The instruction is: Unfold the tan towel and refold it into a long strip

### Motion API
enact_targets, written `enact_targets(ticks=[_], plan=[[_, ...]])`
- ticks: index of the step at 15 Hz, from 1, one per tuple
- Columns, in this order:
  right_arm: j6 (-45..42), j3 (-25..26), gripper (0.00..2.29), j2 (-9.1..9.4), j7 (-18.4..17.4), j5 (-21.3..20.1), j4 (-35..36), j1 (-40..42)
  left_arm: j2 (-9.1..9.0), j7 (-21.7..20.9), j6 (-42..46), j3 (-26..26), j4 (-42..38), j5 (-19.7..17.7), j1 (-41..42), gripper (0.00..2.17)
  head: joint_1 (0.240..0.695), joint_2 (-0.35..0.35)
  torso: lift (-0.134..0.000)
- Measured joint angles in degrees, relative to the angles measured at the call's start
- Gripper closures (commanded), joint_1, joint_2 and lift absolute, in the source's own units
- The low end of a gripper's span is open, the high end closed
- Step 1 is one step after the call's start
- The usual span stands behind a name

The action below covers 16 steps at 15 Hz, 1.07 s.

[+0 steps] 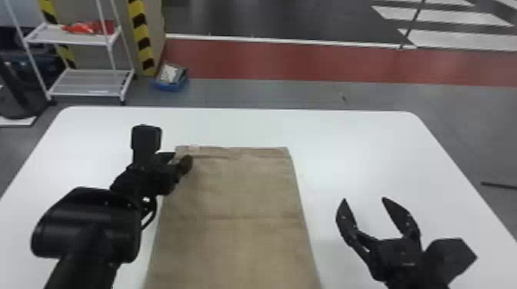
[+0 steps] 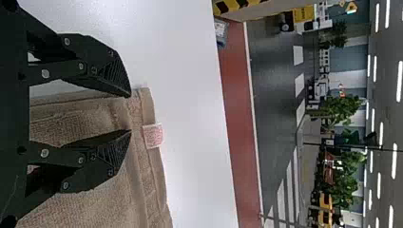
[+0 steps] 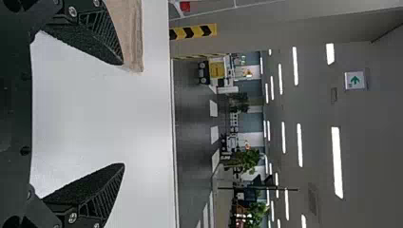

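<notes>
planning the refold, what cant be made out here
- Near end of the tan cloth towel: cut off by bottom edge, head view.
- Part of its left side edge: behind the black left gripper, head view.
- Print on the towel's white tag: too small, left wrist view.
- Red things on white rack: too small, head view.

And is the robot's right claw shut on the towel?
No, in the head view the right gripper is off to the right of the towel, its two fingers spread wide apart.

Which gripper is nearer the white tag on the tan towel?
Left. The left gripper is at the far left corner of the tan towel, near the white tag; the right gripper is off the towel's right side.
</notes>
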<state>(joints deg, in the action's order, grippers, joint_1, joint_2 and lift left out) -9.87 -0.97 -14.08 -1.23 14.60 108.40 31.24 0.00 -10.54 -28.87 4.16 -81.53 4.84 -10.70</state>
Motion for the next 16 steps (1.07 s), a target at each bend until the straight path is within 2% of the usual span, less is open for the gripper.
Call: enact_targets(ticks=[14, 16], plan=[[0.0, -0.2, 0.12, -0.41, 0.0, 0.6, -0.8, -0.6, 0.0, 0.4, 2.0, 0.4, -3.3, 0.8, 2.9, 0.76, 0.695, -0.112, -0.123], [0.0, -0.3, 0.12, -0.42, 0.0, 0.7, -1.0, -0.7, 0.0, -0.5, 2.2, 0.4, -3.8, 1.5, 3.3, 1.62, 0.695, -0.115, -0.123]])
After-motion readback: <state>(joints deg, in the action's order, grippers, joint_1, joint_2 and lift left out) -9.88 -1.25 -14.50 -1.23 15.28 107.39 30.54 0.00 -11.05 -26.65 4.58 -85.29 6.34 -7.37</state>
